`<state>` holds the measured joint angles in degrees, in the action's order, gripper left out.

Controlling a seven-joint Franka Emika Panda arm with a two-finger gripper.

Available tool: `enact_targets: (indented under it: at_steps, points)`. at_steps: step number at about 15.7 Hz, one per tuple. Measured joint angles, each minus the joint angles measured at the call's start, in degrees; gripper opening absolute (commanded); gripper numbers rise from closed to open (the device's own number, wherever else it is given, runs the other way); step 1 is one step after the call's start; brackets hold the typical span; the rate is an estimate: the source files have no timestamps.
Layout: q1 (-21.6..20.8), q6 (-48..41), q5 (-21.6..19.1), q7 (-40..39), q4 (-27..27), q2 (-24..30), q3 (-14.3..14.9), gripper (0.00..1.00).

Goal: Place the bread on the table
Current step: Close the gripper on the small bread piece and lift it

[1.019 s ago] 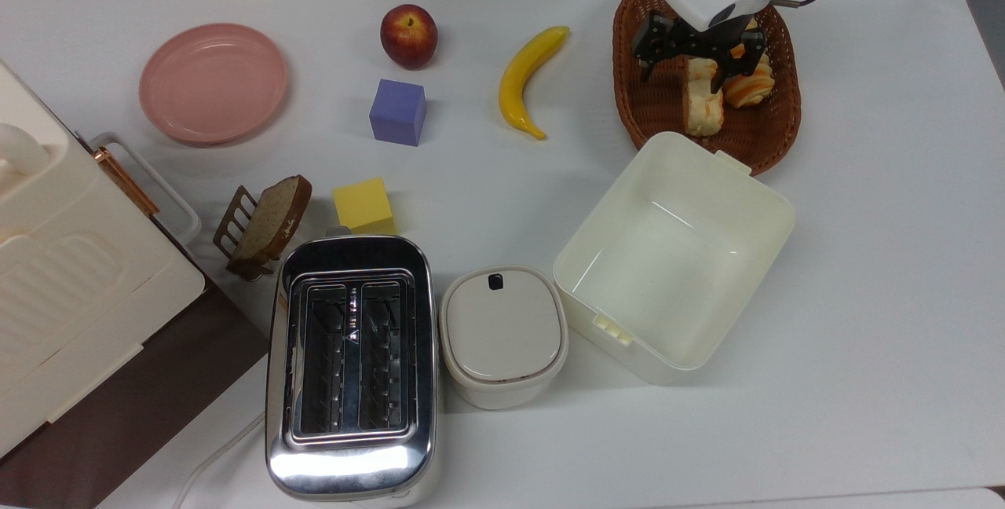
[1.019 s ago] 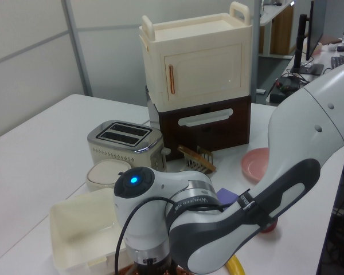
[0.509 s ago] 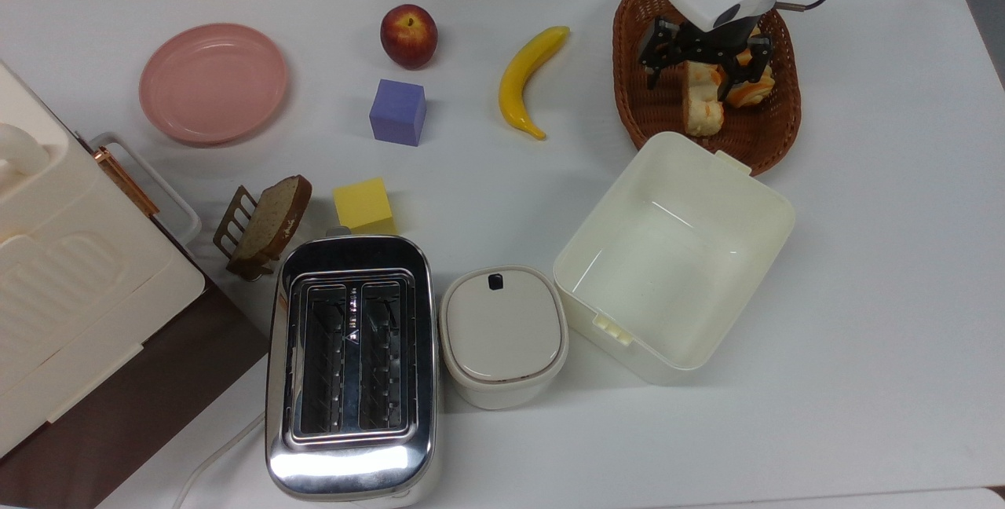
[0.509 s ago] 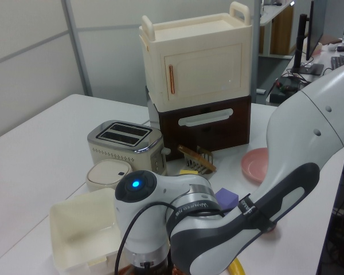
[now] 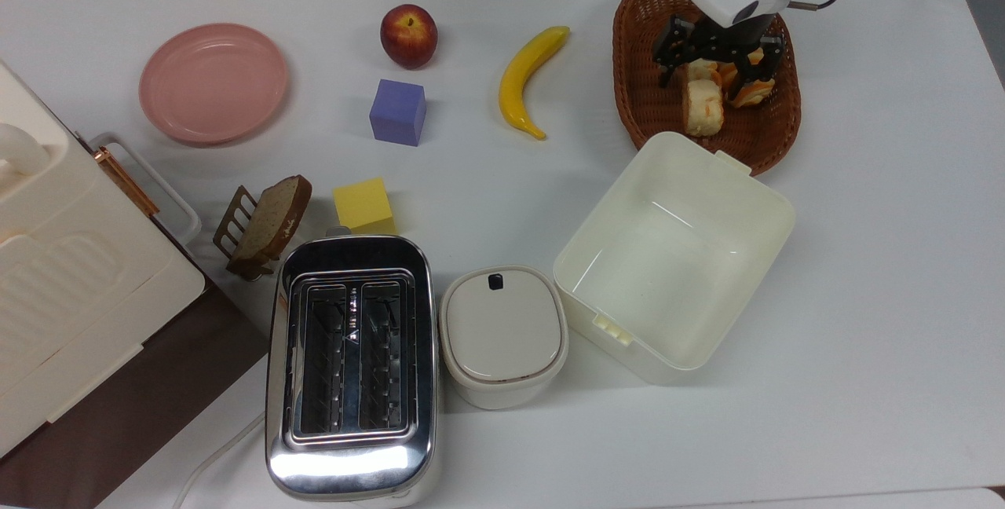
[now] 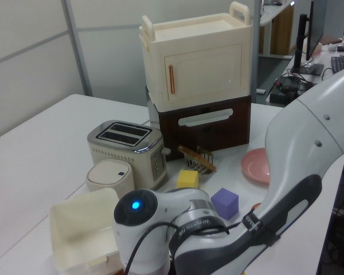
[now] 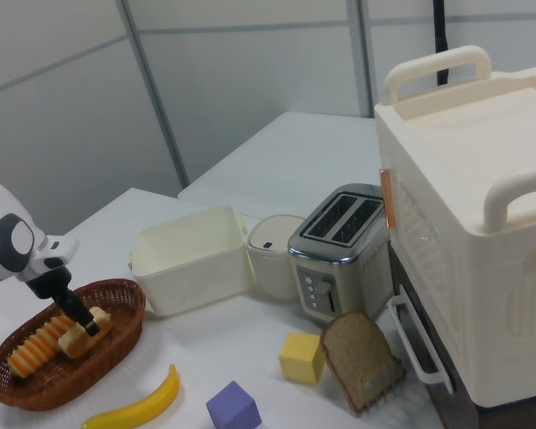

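Wicker, woven and brown, is forming the oval basket [image 5: 640, 100] at the upper right of the top view, and it is holding two pieces of baked goods: the bread [image 5: 703, 104], a short pale-cream bun with orange-glazed bumps, and a longer orange-and-cream striped spiral roll [image 5: 752, 89] lying just beside it. In the right view the basket [image 7: 116, 344] is sitting at the lower left, with the bread [image 7: 76, 338] touching the roll [image 7: 36, 349]. The gripper [image 5: 718, 69], black with its white wrist above it, is reaching down into the basket, its fingers spread wide on either side of the bread's upper end; whether they are pressing on it I cannot tell. In the right view the gripper [image 7: 82, 320] is slanting down onto the bun. The table [image 5: 864, 297] is lying smooth, matte and white under everything. Just below the basket in the top view, a square cream plastic tub [image 5: 758, 203] is standing open. At the top centre, a curved yellow banana [image 5: 526, 77] is lying well apart from a red apple [image 5: 408, 35]. In the left view the arm's rounded white-and-grey links are bulking large at the lower right.
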<state>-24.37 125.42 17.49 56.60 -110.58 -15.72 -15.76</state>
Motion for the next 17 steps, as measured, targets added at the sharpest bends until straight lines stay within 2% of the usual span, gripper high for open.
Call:
enact_targets:
  at_steps: [1,2,3,4,5,6,12,17]
  points:
    - [-0.01,0.00,0.45,0.16,-0.01,-0.53,-0.14,0.99]
    - [-0.03,0.04,0.97,0.19,-0.02,-1.11,-0.22,0.75]
    - [-0.11,0.11,1.41,0.20,-0.02,-1.60,-0.28,0.40]
    - [-0.35,0.18,1.91,0.22,-0.02,-2.06,-0.30,0.21]
    - [-0.66,0.22,2.20,0.29,-0.01,-2.33,-0.31,0.09]
    - [-0.91,0.23,2.24,0.43,-0.01,-2.46,-0.32,0.02]
    - [-0.98,0.27,3.24,0.78,0.42,-2.47,-0.26,0.00]
    - [1.23,0.26,5.45,0.90,1.79,-2.44,0.31,0.00]
